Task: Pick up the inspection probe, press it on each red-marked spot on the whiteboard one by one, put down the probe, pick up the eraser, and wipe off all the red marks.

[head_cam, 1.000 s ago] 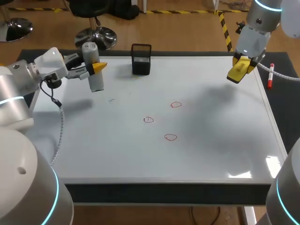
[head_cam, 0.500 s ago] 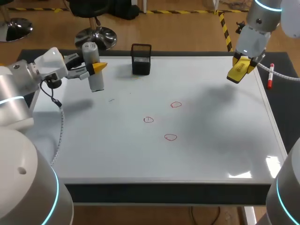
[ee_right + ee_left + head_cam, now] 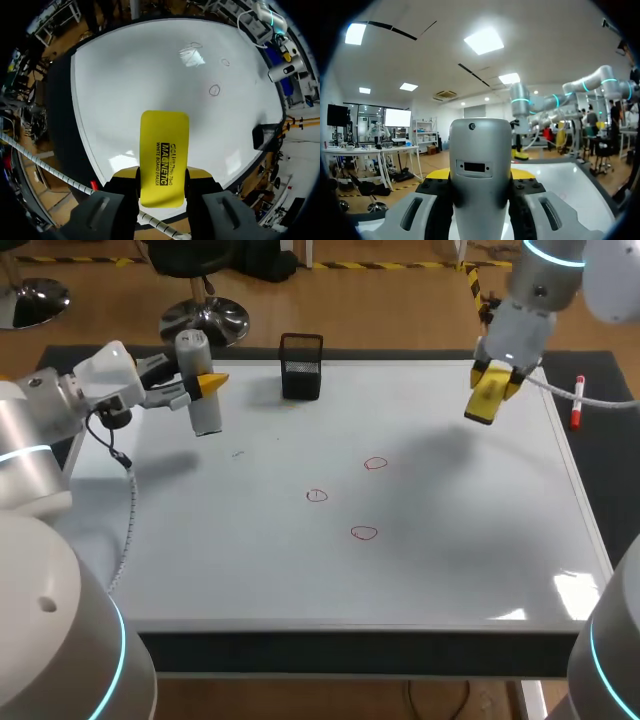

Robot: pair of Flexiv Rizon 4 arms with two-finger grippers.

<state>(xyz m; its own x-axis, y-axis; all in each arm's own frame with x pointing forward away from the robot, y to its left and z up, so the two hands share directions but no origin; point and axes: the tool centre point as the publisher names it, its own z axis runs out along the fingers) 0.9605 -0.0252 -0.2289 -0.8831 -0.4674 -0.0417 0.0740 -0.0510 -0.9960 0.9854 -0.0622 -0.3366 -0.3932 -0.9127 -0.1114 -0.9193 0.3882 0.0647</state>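
Observation:
The grey cylindrical inspection probe (image 3: 203, 390) hangs upright over the whiteboard's (image 3: 450, 560) far left corner, with my left gripper (image 3: 208, 384) shut on it. In the left wrist view the probe (image 3: 480, 150) fills the space between the fingers of the left gripper (image 3: 480, 177). My right gripper (image 3: 492, 388) is shut on the yellow eraser (image 3: 484, 400) above the far right part of the board. The right wrist view shows the eraser (image 3: 164, 150) sticking out ahead of that gripper (image 3: 162, 176). Three red circles (image 3: 375, 464) (image 3: 317, 495) (image 3: 364, 532) are drawn near the board's middle.
A black mesh pen holder (image 3: 301, 367) stands at the board's far edge. A red marker (image 3: 577, 405) lies on the dark mat beyond the right edge. A white cable (image 3: 600, 400) runs off my right arm there.
My right arm has moved left and slightly nearer with the eraser, out over the board. The left arm and the probe have stayed still.

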